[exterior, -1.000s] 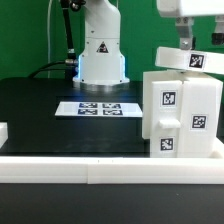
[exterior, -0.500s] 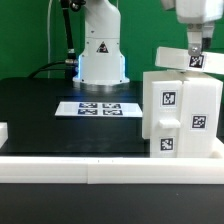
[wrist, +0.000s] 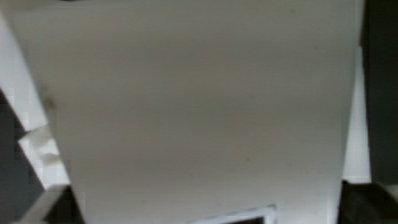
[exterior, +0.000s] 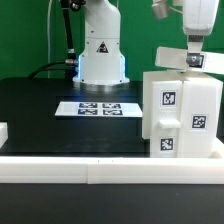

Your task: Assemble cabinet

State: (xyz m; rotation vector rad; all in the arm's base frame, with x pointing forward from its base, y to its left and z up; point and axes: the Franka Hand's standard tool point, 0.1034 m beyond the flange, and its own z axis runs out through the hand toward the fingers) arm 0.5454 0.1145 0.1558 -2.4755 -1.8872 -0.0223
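Observation:
The cabinet point(exterior: 180, 115), a large white box with square tags on its front, stands at the exterior view's right on the black table. A white top panel point(exterior: 172, 56) with a tag lies slightly tilted on it. My gripper point(exterior: 196, 50) reaches down from above onto this panel's right part, and its fingers are just starting to close. In the wrist view a plain white surface point(wrist: 196, 100) fills nearly the whole picture. The fingertips show at the bottom corners there.
The marker board point(exterior: 100, 108) lies flat mid-table in front of the arm's white base point(exterior: 102, 55). A long low white rail point(exterior: 90, 165) edges the table's front. A small white piece point(exterior: 3, 132) shows at the exterior view's left edge.
The gripper has turned and shifted slightly over the top panel, its fingers moving a little to the exterior view's left and down. The panel and the cabinet have barely moved.

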